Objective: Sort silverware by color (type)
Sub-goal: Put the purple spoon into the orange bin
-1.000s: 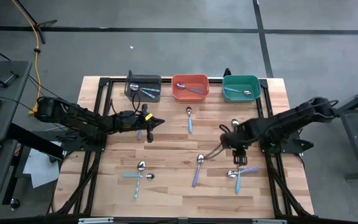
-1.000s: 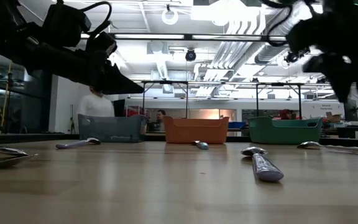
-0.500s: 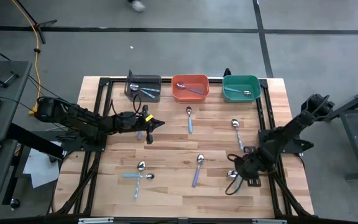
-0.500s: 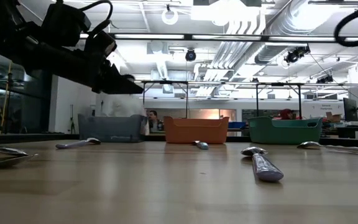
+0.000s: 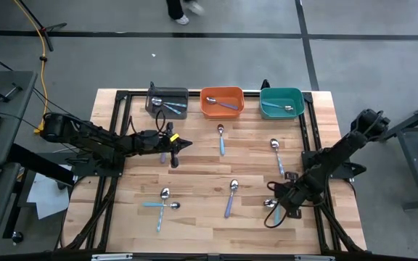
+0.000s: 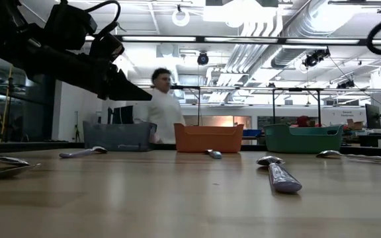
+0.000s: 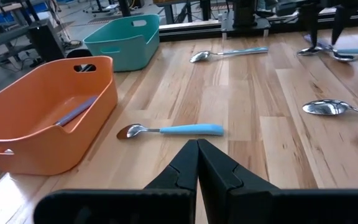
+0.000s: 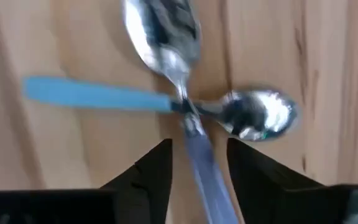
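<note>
Two crossed spoons lie on the table near its right front. One has a light blue handle. The other's slim lavender-blue handle runs between the fingers of my right gripper, which points down just above them, open. A visible gap remains on each side of the handle. My left gripper hovers shut and holds nothing, left of the table's middle, above a lavender-handled spoon. More spoons lie flat on the wood: one at centre, one on the right and a crossed pair at front left.
Along the far edge stand a grey bin, an orange bin and a teal bin, each with spoons inside. Black frame rails run along the table's left and right sides. A person passes in the room behind the table.
My right gripper has swung from beside the right-hand spoon toward the table's near edge and sunk over the crossed pair of spoons, uncovering the right-hand spoon. No spoon has moved. A person has walked across the room behind the table.
</note>
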Robot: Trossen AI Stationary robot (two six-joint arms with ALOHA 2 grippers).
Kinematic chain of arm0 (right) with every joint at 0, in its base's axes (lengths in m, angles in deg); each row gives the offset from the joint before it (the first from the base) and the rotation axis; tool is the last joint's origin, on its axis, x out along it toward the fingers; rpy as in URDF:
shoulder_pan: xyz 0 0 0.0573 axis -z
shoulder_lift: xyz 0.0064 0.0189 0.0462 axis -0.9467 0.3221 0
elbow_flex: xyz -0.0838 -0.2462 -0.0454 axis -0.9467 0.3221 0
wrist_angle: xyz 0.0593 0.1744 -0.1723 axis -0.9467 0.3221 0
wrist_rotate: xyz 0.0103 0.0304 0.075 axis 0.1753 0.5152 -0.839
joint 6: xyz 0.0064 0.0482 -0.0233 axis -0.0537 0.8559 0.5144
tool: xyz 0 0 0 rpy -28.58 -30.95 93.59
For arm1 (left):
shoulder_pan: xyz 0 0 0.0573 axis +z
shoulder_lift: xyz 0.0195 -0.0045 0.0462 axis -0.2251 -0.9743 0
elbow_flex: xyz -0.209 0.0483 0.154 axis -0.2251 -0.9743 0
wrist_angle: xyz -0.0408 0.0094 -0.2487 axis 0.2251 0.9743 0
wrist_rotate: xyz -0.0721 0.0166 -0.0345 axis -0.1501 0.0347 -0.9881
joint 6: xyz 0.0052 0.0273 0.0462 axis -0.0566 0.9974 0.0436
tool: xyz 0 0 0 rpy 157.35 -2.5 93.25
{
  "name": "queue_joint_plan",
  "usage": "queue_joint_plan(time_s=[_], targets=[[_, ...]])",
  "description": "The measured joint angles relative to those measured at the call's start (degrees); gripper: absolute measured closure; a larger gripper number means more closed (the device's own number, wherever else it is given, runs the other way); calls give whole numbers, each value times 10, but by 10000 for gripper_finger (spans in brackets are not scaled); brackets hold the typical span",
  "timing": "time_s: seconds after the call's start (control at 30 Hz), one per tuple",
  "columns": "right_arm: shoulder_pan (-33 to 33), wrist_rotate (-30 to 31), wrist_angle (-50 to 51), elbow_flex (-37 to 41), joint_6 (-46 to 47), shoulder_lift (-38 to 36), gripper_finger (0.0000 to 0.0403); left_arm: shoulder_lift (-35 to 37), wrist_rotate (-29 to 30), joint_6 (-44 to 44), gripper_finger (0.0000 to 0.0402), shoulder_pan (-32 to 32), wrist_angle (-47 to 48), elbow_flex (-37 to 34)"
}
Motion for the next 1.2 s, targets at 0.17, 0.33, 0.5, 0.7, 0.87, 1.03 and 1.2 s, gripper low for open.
queue_joint_plan(time_s=[0.17, 0.33, 0.5, 0.7, 0.87, 1.03, 1.2], targets=[[0, 8, -7, 13, 8, 0, 304, 0, 0, -1, 401, 0, 0, 0], [0, 13, -17, 23, 2, 8, 310, 0, 0, -9, 401, 0, 0, 0], [0, 12, -16, 22, -10, 18, 310, 0, 0, -15, 401, 0, 1, 0], [2, -5, -9, 13, 8, 20, 347, 0, 0, -17, 401, 0, 2, 0], [2, -29, 22, -19, 8, 24, 386, 0, 0, -25, 401, -1, 3, 0], [2, -26, 67, -65, 1, 23, 397, 0, 0, -30, 401, -5, 4, 0], [22, 4, 124, -127, -25, 23, 397, 0, 0, -30, 401, -16, 4, 0]])
